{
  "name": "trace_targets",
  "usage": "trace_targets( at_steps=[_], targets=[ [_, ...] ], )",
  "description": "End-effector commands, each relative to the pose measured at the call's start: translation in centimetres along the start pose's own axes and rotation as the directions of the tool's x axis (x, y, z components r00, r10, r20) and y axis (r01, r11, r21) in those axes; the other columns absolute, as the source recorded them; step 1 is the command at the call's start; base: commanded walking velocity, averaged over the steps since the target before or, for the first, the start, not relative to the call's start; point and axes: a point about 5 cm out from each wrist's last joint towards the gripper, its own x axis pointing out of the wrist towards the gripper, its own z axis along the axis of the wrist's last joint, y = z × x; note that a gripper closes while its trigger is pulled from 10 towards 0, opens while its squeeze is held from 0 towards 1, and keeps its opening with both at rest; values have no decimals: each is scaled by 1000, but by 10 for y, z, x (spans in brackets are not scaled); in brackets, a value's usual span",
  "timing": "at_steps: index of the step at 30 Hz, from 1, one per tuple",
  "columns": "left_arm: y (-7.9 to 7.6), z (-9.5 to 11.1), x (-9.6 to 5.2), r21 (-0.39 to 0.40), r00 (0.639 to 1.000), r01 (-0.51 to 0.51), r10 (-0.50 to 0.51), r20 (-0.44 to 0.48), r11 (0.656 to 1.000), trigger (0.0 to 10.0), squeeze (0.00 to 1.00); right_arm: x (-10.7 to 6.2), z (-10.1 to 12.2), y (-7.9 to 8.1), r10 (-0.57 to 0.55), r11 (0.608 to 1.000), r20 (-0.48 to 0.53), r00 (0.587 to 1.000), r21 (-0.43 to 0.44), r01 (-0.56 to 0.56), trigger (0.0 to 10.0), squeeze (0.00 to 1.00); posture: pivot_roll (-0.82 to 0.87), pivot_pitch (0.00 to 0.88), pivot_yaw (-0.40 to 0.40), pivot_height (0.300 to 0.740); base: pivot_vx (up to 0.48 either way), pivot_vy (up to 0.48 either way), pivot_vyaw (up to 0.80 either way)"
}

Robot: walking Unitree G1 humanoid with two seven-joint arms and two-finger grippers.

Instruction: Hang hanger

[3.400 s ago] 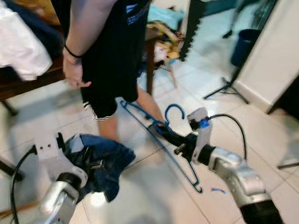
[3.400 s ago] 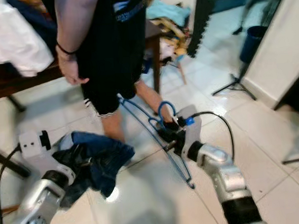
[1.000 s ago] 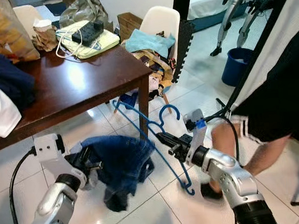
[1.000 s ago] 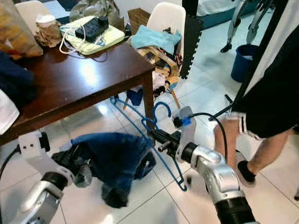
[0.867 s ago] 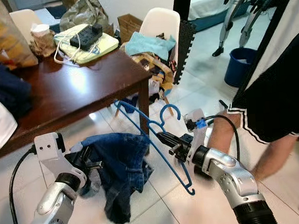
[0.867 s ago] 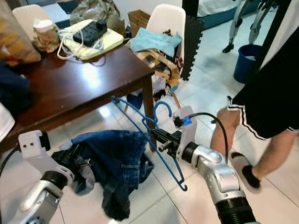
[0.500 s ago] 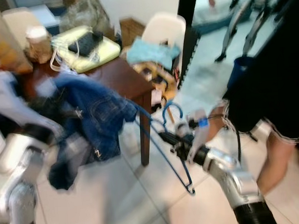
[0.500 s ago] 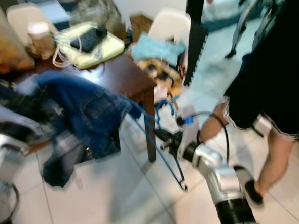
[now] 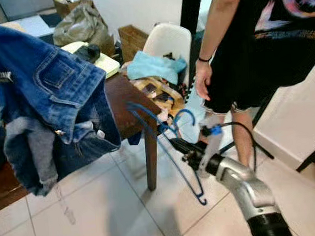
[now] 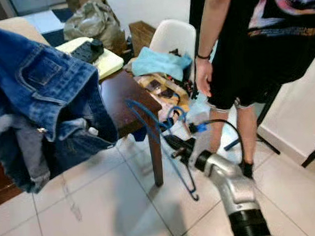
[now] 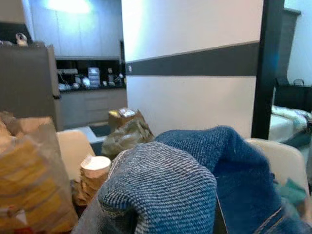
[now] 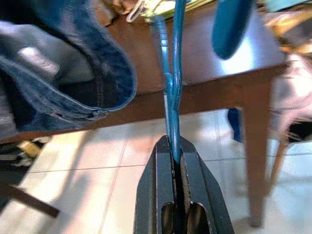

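Right wrist view, right claw (image 12: pixel 174 146) pinched tight on blue hanger (image 12: pixel 171 73), left claw unclear.

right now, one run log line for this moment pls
right tool: shut on blue hanger | left tool: hidden under denim garment, raised high | person's hand near white chair

Blues vs. dark brown table (image 9: pixel 126 106) – colours logged.
Hanger (image 9: pixel 167 149) seen as bright blue wire; denim garment (image 9: pixel 49 98) mid-blue w/ paler grey-blue inside, hung over table's front. Right gripper (image 12: pixel 174 151) fingers black, arm silver, blue tag at wrist. Beyond table: chair (image 9: pixel 166 40) white, cloth (image 9: pixel 154 66) on it teal, pad (image 10: pixel 108 62) on tabletop pale yellow. Person (image 9: pixel 260 42) by table dressed in black, pink/teal print on shirt. Floor tiles (image 9: pixel 99 212) off-white under table.
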Motion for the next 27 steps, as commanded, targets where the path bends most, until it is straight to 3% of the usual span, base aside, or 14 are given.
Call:
trace_targets(
  at_steps=[1,2,7,8,16,18,19,21,22,23,24,27],
  targets=[
    [-10,17,11,22,997,47,-48,68,999,10000,0,-5,-1,-4,-16,1000,1,1000,0,16,10000,0,-64,130,25,740,386,0,0],
    [-15,19,18,26,995,68,-70,78,997,10000,0,-5,-1,-4,-20,1000,2,1000,-2,20,10000,0,-66,131,27,740,386,0,0],
    [-19,18,27,28,993,87,-89,78,996,10000,0,-6,-1,-4,-28,1000,4,1000,-3,28,10000,0,-74,134,33,740,386,0,0],
    [-20,6,28,26,994,101,-102,41,995,10000,0,-8,-1,-5,-34,999,5,999,-4,34,10000,0,-80,140,34,740,386,0,0],
    [-26,-4,27,5,992,126,-126,11,992,10000,0,-9,-1,-5,-38,999,4,999,-3,38,10000,0,-82,144,31,740,337,0,0],
    [-29,-10,26,-20,991,132,-133,-16,991,10000,0,-10,-1,-6,-40,999,2,999,-3,40,10000,0,-83,145,31,740,0,0,0],
    [-35,-32,18,-50,985,124,-129,-117,991,10000,0,-11,-1,-6,-43,999,-1,999,-4,43,10000,0,-83,148,29,740,0,0,0],
    [-35,-32,18,-50,985,124,-129,-117,991,10000,0,-11,-1,-6,-43,999,-1,999,-4,43,10000,0,-83,148,29,740,0,0,0],
    [-42,-58,5,-78,960,123,-138,-242,989,10000,90,-11,-1,-7,-44,999,-3,999,-4,44,10000,0,-86,151,28,740,0,0,0],
    [-42,-58,5,-78,960,123,-138,-242,989,10000,90,-11,-1,-7,-44,999,-3,999,-4,44,10000,0,-86,151,28,740,0,0,0],
    [-54,-87,-15,-109,907,155,-185,-377,982,10000,961,-11,-1,-7,-45,999,-6,999,-5,45,10000,0,-86,151,28,740,0,0,0],
    [-54,-87,-15,-109,907,155,-185,-377,982,10000,961,-11,-1,-7,-45,999,-6,999,-5,45,10000,0,-86,151,28,740,0,0,0]
  ],
)
